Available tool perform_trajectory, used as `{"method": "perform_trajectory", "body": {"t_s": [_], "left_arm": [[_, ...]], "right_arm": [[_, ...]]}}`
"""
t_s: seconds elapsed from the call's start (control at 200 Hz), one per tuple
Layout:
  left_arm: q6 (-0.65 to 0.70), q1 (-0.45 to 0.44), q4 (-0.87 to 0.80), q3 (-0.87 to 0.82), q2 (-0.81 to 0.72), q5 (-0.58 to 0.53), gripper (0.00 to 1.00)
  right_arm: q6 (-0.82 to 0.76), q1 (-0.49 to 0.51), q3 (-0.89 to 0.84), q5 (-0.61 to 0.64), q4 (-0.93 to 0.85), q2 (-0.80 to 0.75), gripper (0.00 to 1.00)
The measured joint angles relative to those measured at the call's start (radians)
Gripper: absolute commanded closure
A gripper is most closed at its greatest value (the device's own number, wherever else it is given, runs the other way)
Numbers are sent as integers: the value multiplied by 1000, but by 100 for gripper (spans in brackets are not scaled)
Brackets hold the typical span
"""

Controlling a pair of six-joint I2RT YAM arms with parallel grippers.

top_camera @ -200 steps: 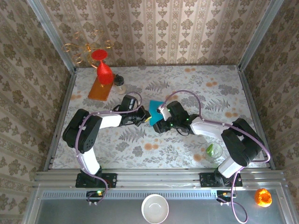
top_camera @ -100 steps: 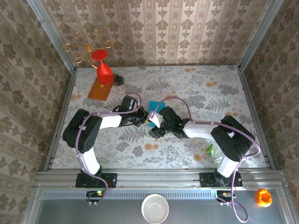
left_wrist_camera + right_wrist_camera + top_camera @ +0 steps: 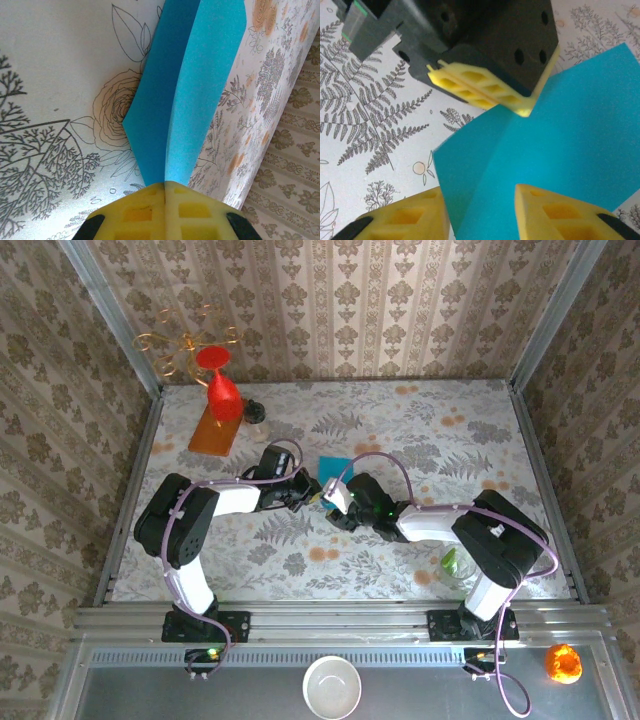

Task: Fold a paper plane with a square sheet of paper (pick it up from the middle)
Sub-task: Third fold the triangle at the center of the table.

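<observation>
Pinching the square sheet of paper [image 3: 195,85] between yellow fingers pressed flat together, the left gripper [image 3: 165,186] holds it at the near end of a crease. From the wrist, two teal panels spread away from that grip in a shallow V over the flower-printed table [image 3: 480,430].

The right gripper [image 3: 479,192] faces it from the other side. Its jaws stand apart with the sheet's lower edge running into the gap between them, and I cannot tell whether either finger touches the paper. From above, the sheet is a small teal patch at mid-table, just behind the two wrists, which meet nose to nose.

Containers:
- A clear glass cup [image 3: 456,565] stands by the right arm's elbow near the front right of the table, with a green piece [image 3: 449,561] inside it.
- A small jar [image 3: 257,416] with a dark lid stands at the back left; its contents are too small to tell.
- A red vase [image 3: 222,390] stands on an orange board [image 3: 208,437], just beside the jar.
- A white bowl [image 3: 332,687] sits on the near ledge between the arm bases, its inside plain white.
</observation>
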Motion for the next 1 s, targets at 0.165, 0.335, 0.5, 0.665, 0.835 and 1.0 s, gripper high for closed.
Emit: {"method": "perform_trajectory", "body": {"t_s": [0.165,0.335,0.5,0.665,0.835,1.0], "left_arm": [[0,0,0,0,0,0,97],[0,0,0,0,0,0,96],[0,0,0,0,-2,0,91],[0,14,-9,-15,-44,-12,75],[46,58,-98,-28,-149,-72,68],[122,49,-212,23,-186,-115,70]], "right_arm": [[1,0,0,0,14,0,66],[7,0,0,-4,24,0,69],[11,0,2,-9,26,5,84],[32,-2,2,-51,24,5,100],[74,-11,2,-150,8,5,100],[140,-11,2,-251,-1,5,100]]}}
